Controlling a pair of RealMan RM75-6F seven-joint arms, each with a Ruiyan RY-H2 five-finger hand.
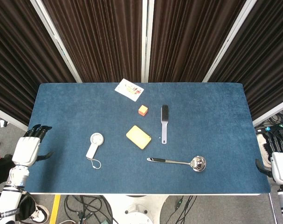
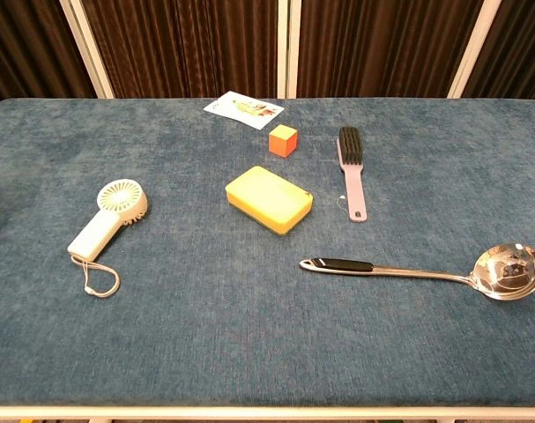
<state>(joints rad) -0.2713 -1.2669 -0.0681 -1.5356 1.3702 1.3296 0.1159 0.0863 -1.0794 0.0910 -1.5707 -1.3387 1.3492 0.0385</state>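
My left hand (image 1: 29, 147) hangs beside the table's left edge, fingers apart and holding nothing. At the right edge, my right hand (image 1: 277, 156) is likewise off the table with its fingers spread and empty. Neither hand shows in the chest view. On the blue table (image 1: 66, 107) lie a white handheld fan (image 1: 93, 145) (image 2: 108, 216), a yellow sponge (image 1: 138, 136) (image 2: 269, 199), a small orange cube (image 1: 142, 110) (image 2: 283, 140), a lilac brush with black bristles (image 1: 164, 122) (image 2: 352, 167), and a steel ladle with a black handle (image 1: 181, 162) (image 2: 443, 271). The fan is nearest my left hand, the ladle nearest my right.
A printed card (image 1: 129, 89) (image 2: 243, 108) lies near the table's far edge. Dark curtains with white posts (image 1: 144, 37) stand behind the table. Cables lie on the floor below the front edge (image 1: 94, 207).
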